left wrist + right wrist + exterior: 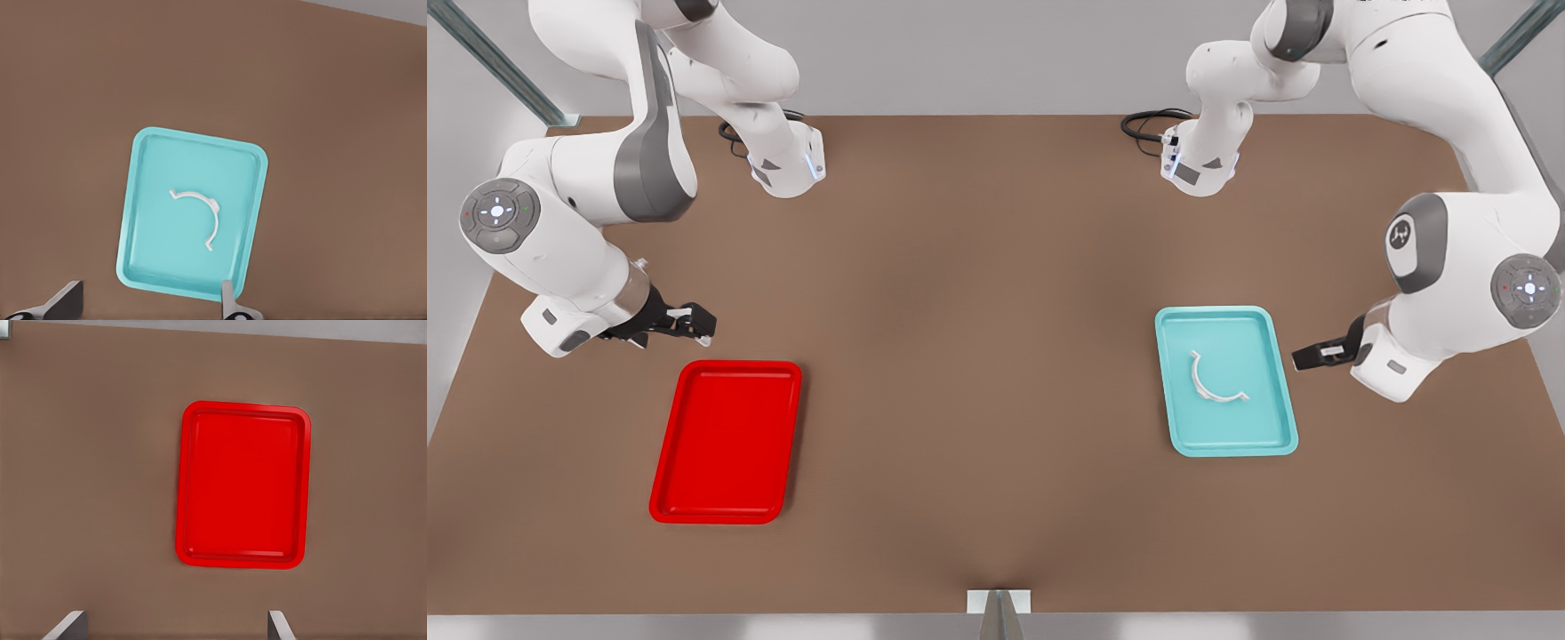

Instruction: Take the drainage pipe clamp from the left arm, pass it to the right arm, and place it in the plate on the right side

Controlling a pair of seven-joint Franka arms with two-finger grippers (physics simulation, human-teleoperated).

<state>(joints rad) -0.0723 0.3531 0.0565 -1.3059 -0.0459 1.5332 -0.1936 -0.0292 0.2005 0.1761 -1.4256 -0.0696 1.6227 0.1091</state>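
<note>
In the front view, the drainage pipe clamp (1212,381) lies flat inside the light teal tray (1172,391) on the front view's right, its arc bulging toward the tray's lower left and its short tabs turned outward. The left pincer (1307,357) hangs just beside that tray's right rim, above the brown desk (978,356) and apart from the clamp; from this angle I cannot tell how far its fingers stand apart. On the front view's left the right pincer (698,324) waits just above the far corner of the plate (667,462), which is bare, its fingers parted. In the left wrist view the clamp (200,215) sits near the middle of the teal tray (143,200), and the two fingertips (227,293) at the frame's edge stand wide apart, holding nothing. In the right wrist view the plate (190,487) lies on the desk, with this pincer's fingertips (275,623) also spread wide and empty. The step in hand looks like the first pick, with nothing of the task yet done. To do it well, the left pincer should likely come over the tray and drop straight down across the thin band at mid-arc, one finger inside the curve and one outside, so that the ring does not skid on the tray floor. Gripping near one side of the arc would leave free length for the other pincer to take at the handover. The chief risk is pushing the light ring against the rim or pinching it crooked.
</note>
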